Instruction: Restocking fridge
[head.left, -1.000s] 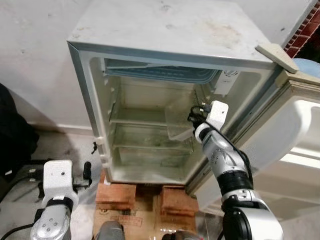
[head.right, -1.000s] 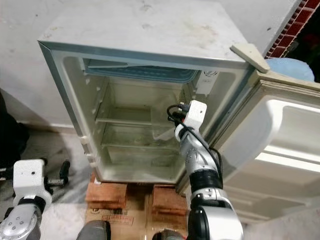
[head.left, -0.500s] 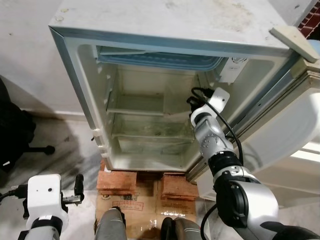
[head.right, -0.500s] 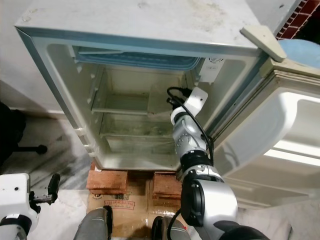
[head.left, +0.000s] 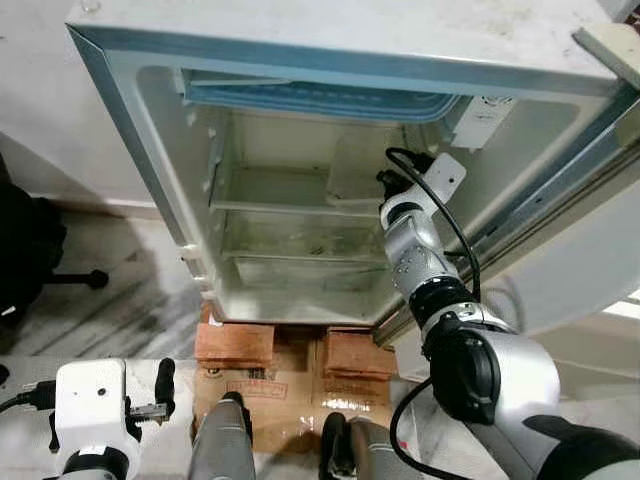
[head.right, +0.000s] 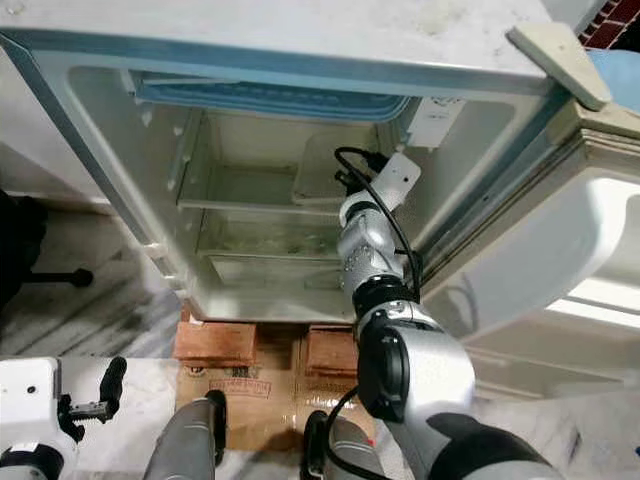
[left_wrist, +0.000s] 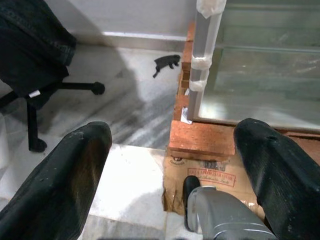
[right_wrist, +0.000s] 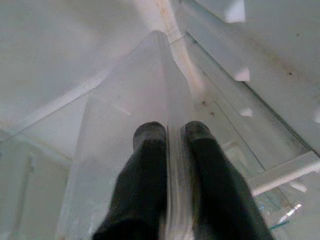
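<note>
A small white fridge (head.left: 330, 45), its door swung wide and its smooth pale plastic lining scuffed, is raised on red bricks (head.left: 235, 343) over flattened cardboard (head.left: 270, 400) on a grey-veined marble floor (head.left: 110, 310). Inside, at the right of the glass shelves, a thin translucent plastic bin (right_wrist: 125, 120) with flat walls is held by its upper rim, which is pinched between the jaws of the right gripper (right_wrist: 172, 137) reached into the cabinet. The left gripper (left_wrist: 175, 165) is kept low outside the fridge with its rounded black jaws spread wide apart and nothing between them.
</note>
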